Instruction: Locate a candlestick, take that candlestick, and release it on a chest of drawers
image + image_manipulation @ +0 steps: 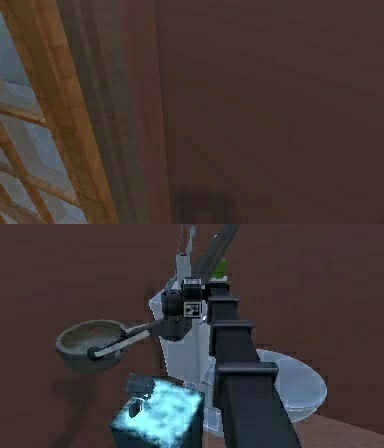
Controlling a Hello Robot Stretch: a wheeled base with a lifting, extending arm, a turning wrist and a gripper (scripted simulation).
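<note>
the gripper (100,350) reached toward 8 o'clock from the white marker squares (190,310). its thin fingers (130,337) ended at the near rim of a dull grey-green bowl (72,334). with the bowl right at its far end, it could not be told whether the gripper held anything, nor how the fingers stood. whether they touched the bowl was also unclear.

the dark arm (240,374) ran from the markers toward 5 o'clock, down to the bottom edge. behind the markers rose a pale upright block (176,352). thin grey rods (186,238) stood up from it at 12 o'clock, with a small green bit (222,266) just beside them at 1 o'clock. which of these shapes was the candlestick could not be told.

at 4 o'clock from the markers lay a pale round disc (300,389), partly behind the arm. at 6 o'clock sat a glowing cyan box (160,416), near the block's foot. a dark brown surface (320,284) lay behind all of it.

in the forward view, a slanting wooden window frame (60,100) with bluish panes (20,150) took the 9 o'clock side. a dark reddish-brown wall (280,100) ran across toward 3 o'clock.
</note>
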